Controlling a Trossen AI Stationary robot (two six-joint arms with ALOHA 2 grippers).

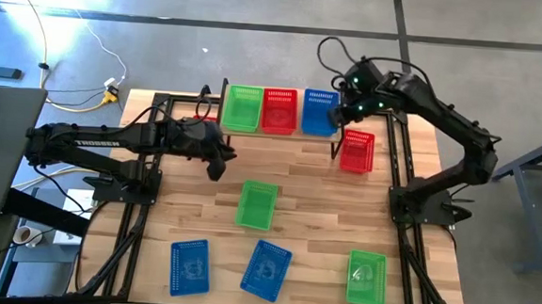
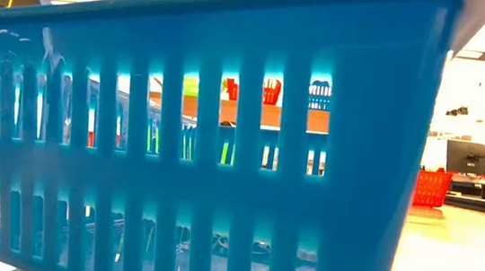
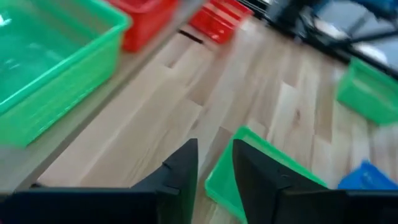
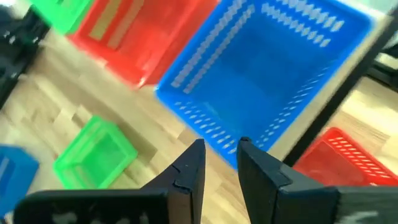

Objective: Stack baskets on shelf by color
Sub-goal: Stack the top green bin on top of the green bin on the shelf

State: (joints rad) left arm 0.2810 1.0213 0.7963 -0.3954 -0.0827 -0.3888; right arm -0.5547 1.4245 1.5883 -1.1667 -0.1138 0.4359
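- Three baskets on the shelf: green, red, blue.
- My left pincer, narrow gap, empty, over the tabletop beside a green basket.
- "TROSSEN" readable on the left arm.
- Right pincer, narrow, empty, above the shelf's blue basket.

Low view: one blue basket stood against the lens and filled nearly the whole picture, cut off at three edges. Shelf and its baskets showed only as slivers through the slots; counts could not be told there. Left wrist view: green basket on the shelf was cut by the edge; far background blurred. Right wrist view blurred throughout.
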